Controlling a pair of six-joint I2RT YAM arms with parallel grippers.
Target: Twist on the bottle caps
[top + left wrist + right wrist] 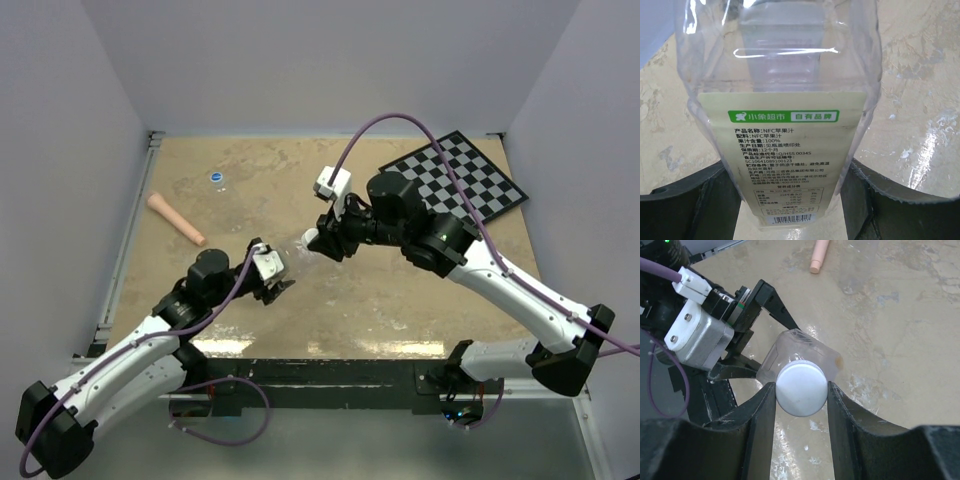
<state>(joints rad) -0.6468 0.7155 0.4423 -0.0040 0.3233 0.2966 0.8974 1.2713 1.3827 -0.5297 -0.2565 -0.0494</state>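
Observation:
The large clear bottle with a pale green label lies roughly level between the two arms. My left gripper is shut on its base end, one black finger on each side. In the right wrist view the white cap sits on the neck of the bottle, and my right gripper is shut on the cap's rim. From above, the right gripper faces the left gripper across the bottle. The blue cap lies at the far left; I cannot make out a small bottle.
A pink stick lies on the left of the beige table, also in the right wrist view as the pink stick. A black-and-white checkerboard lies at the back right. Grey walls enclose three sides.

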